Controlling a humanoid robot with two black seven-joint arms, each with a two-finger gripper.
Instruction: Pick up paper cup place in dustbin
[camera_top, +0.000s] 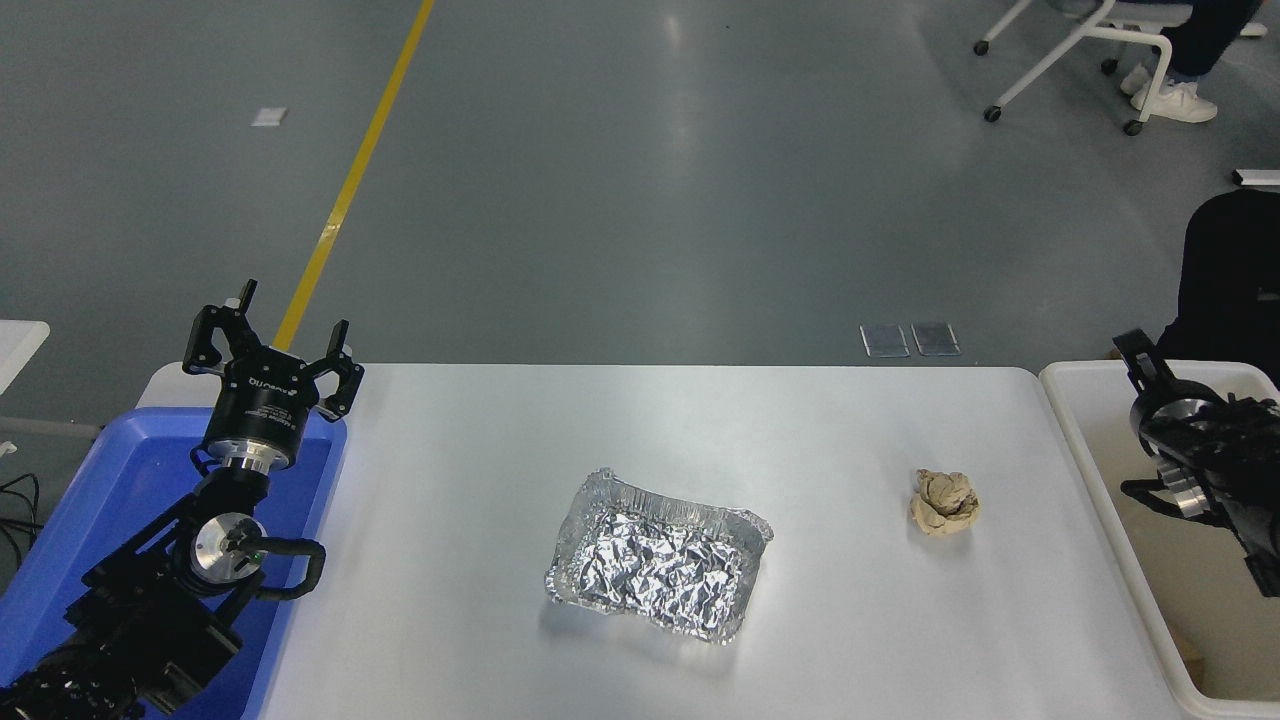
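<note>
Paper cup not visible now, likely down in dustbin (1075, 420). Right gripper (1150, 400) over bin, finger spread unclear; left gripper (268, 345) well apart, spread wide. Cup's light, crushable: pinch sidewall gently.

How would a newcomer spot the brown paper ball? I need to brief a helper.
Start at the white table. Go to its right part, just left of the off-white rectangular plastic tub. The crumpled brown paper ball is small, tan and matte, unlike the shiny crinkled silver foil tray.

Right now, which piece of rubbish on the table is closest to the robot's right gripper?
The brown paper ball. It lies near the table's right side, close to the right gripper over the dustbin. The foil tray sits mid-table, farther away.
</note>
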